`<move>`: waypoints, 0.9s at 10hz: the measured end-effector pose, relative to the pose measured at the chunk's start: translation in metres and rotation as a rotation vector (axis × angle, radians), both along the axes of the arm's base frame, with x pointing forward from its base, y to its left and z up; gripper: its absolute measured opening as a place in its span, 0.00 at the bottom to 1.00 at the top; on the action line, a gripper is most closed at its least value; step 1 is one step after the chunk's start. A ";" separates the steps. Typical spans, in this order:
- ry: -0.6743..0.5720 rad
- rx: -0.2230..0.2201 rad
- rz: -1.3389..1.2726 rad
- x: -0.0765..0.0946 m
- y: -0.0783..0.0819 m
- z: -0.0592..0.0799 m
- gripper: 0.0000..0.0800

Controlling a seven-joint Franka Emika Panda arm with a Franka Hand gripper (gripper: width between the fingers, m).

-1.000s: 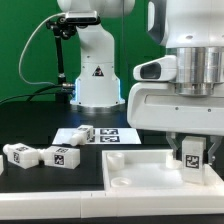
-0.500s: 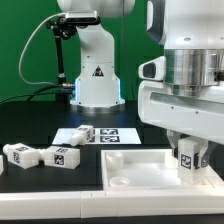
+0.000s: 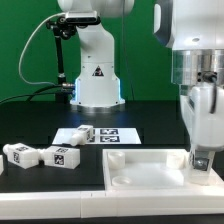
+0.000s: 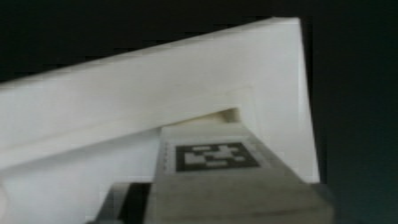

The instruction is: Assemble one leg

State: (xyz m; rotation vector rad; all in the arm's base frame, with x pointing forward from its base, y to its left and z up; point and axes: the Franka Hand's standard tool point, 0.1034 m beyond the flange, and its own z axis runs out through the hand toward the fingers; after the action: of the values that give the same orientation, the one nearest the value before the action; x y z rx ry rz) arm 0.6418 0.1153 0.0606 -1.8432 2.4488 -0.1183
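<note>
The gripper (image 3: 201,160) is clamped on the leg (image 4: 221,158), holding it upright right over the tabletop's (image 3: 140,165) corner beneath it, so seating looks underway, with three spare legs (image 3: 40,155) lying well off.

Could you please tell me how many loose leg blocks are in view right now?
4. Two legs lie at the exterior view's left, and; one rests by the marker board; one is at the gripper. More may be hidden behind the arm.
</note>
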 end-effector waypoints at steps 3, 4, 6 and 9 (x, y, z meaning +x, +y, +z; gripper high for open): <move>-0.013 -0.012 0.128 0.001 0.001 0.001 0.62; -0.045 -0.038 0.311 0.002 -0.001 0.003 0.77; -0.040 -0.080 0.660 -0.002 0.002 0.004 0.80; -0.040 -0.108 0.826 -0.007 0.005 0.000 0.81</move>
State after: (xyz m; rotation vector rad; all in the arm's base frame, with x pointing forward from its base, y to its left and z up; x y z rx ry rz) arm 0.6352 0.1200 0.0605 -2.6779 1.4942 -0.2276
